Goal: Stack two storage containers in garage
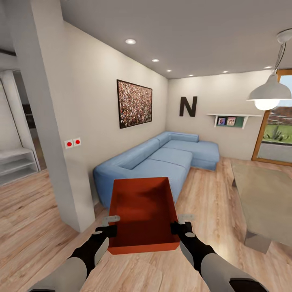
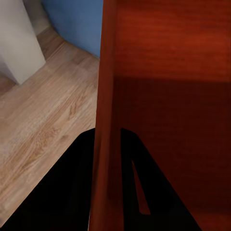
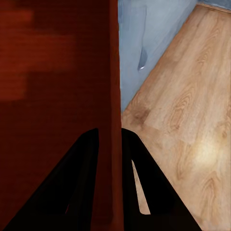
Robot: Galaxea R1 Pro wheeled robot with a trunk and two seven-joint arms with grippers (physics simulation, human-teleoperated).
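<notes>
An orange-red open-topped rectangular box [image 1: 142, 211] has a darker, shadowed red interior. The two gripper arms beside it are black near the fingers, turning pale grey toward the robot. A powder-blue corner sofa [image 1: 162, 160] sits on light honey-toned wood plank flooring [image 1: 36, 219] with visible grain. The walls are off-white. A framed picture [image 1: 134, 103] shows a dense speckled pattern of reds and browns. A black letter N [image 1: 188, 106] hangs nearby.
</notes>
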